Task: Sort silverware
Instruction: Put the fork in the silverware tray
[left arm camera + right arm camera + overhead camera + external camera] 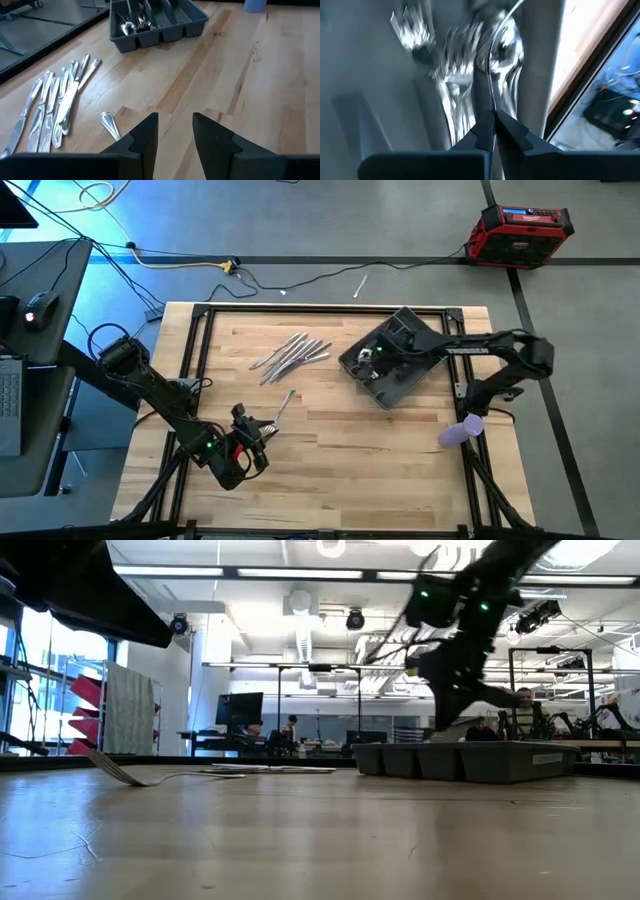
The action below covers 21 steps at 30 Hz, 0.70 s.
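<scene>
Nearest the overhead camera, at about seven o'clock on the wooden surface, the left pincer hovers partly open and empty, beside a lone fork lying just toward one o'clock of it. Loose silverware, knives in a fanned cluster, lies near eleven o'clock of the surface's middle. At about one o'clock sits the dark grey compartmented tray, already holding some pieces. Over it the right pincer is closed on a thin piece of cutlery, held above a compartment of forks. To do this step well, it should probably line the piece up along the compartment, lower it close, then release so nothing bounces into a neighbouring slot.
</scene>
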Tool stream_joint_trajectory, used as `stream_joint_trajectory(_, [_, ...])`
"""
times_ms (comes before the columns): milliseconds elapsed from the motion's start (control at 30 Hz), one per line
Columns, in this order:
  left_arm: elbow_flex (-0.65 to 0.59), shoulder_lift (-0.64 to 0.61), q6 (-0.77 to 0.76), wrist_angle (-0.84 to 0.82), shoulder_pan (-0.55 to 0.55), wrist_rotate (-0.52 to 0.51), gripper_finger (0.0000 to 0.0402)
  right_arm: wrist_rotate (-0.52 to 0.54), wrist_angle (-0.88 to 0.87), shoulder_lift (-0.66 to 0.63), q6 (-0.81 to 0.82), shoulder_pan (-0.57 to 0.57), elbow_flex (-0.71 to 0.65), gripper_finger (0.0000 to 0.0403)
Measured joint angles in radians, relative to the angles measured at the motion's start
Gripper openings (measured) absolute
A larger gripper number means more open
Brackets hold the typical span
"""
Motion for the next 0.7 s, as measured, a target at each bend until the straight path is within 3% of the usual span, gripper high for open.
stream_joint_trajectory(133, [0.0,0.0,0.0,0.0,0.0,-0.01,0.0103,0.017,0.081,-0.036,-0.066,-0.042,-0.098,0.0])
stream_joint_trajectory(333, [0.0,0.0,0.0,-0.001,0.001,-0.027,0.0104,0.103,0.09,-0.038,-0.096,-0.072,-0.113,0.0011])
stream_joint_trajectory(700, [0.0,0.0,0.0,-0.001,0.006,-0.019,0.0104,0.103,0.01,-0.092,-0.071,-0.057,0.014,0.0128])
